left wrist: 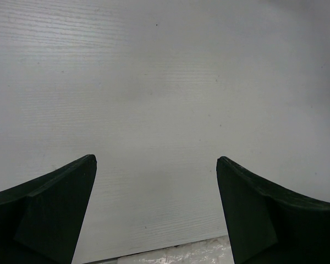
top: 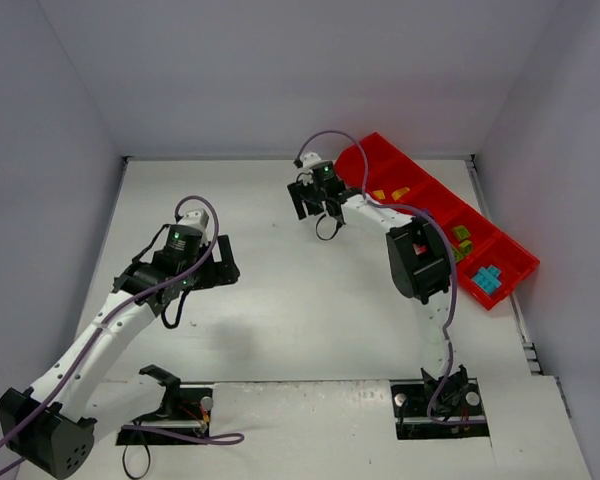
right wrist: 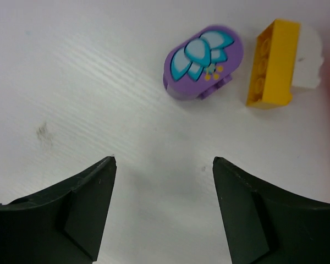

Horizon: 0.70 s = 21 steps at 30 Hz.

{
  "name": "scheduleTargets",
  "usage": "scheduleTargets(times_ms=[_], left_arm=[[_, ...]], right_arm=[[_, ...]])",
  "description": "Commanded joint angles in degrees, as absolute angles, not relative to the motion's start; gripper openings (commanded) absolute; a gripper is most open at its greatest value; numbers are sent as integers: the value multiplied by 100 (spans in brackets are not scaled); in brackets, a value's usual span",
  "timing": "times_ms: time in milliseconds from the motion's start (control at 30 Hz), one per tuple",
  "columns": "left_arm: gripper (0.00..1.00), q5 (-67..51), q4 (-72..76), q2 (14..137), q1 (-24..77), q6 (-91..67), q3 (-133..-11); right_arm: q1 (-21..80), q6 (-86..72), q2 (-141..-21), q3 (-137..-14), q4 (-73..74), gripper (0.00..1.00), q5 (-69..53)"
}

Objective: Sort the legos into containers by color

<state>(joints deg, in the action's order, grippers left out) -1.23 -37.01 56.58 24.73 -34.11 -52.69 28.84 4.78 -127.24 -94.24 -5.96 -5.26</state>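
The left fingers are held spread apart over the desk. The right fingers are likewise released. 1 purple lego is seen ahead of them, with 1 yellow lego just beside it, beyond the right-hand finger.

— Where are your legos?
— Your red tray holds orange-yellow legos, lime green legos and cyan legos in separate compartments. A purple oval piece and a yellow brick lie apart on the table.

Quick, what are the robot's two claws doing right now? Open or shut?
Left gripper: open, holding nothing.
Right gripper: open, holding nothing; a purple lego lies just ahead of it.
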Motion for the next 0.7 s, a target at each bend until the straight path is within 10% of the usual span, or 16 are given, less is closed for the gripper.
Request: scheduleTargets(times_ms=[0, 667], left_arm=[[84, -123, -3542, 5563, 2478, -3480, -5379], [84, -70, -3805, 5449, 2470, -3533, -5440]], right_arm=[[2900, -516, -12804, -10053, -747, 68, -150], [2988, -2214, -14387, -11681, -466, 72, 905]])
